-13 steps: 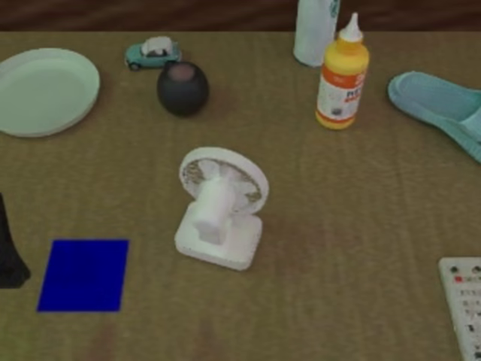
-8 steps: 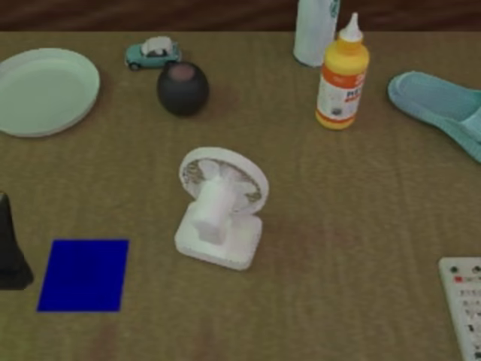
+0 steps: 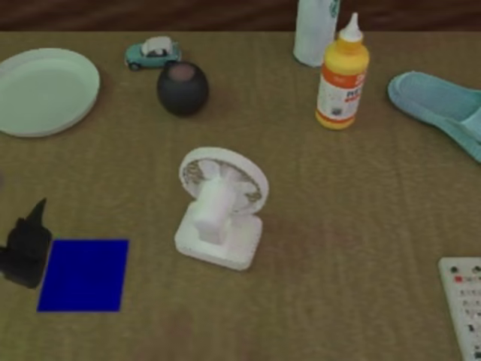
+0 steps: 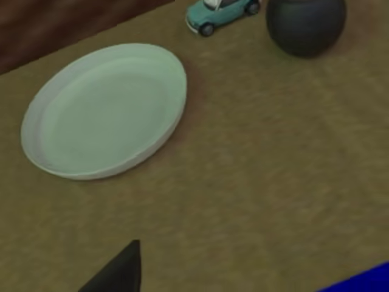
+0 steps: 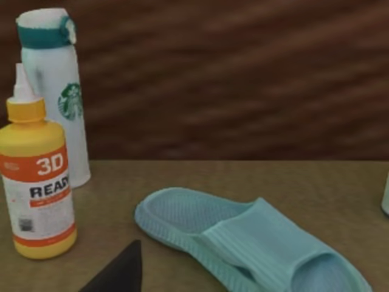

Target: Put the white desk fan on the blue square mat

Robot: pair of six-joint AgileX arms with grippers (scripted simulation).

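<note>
The white desk fan (image 3: 219, 208) stands upright in the middle of the table, its round grilled head tilted toward the far side. The blue square mat (image 3: 83, 274) lies flat near the front left, and one corner of it (image 4: 364, 281) shows in the left wrist view. My left gripper (image 3: 28, 242) hovers just left of the mat, well away from the fan. It is open and empty, with one dark fingertip (image 4: 121, 274) showing. My right gripper is outside the top view. It is open, and one fingertip (image 5: 124, 271) shows near the slipper.
A pale round plate (image 3: 45, 90) sits at the far left, with a teal toy car (image 3: 153, 53) and a dark round pot (image 3: 183, 88) beside it. A white flask (image 3: 314, 30), yellow glue bottle (image 3: 342, 75) and teal slipper (image 3: 440, 105) are far right. A keypad (image 3: 464, 301) lies front right.
My left gripper has moved right from the table's left edge to the mat's left side and has turned. The fan and mat have not moved.
</note>
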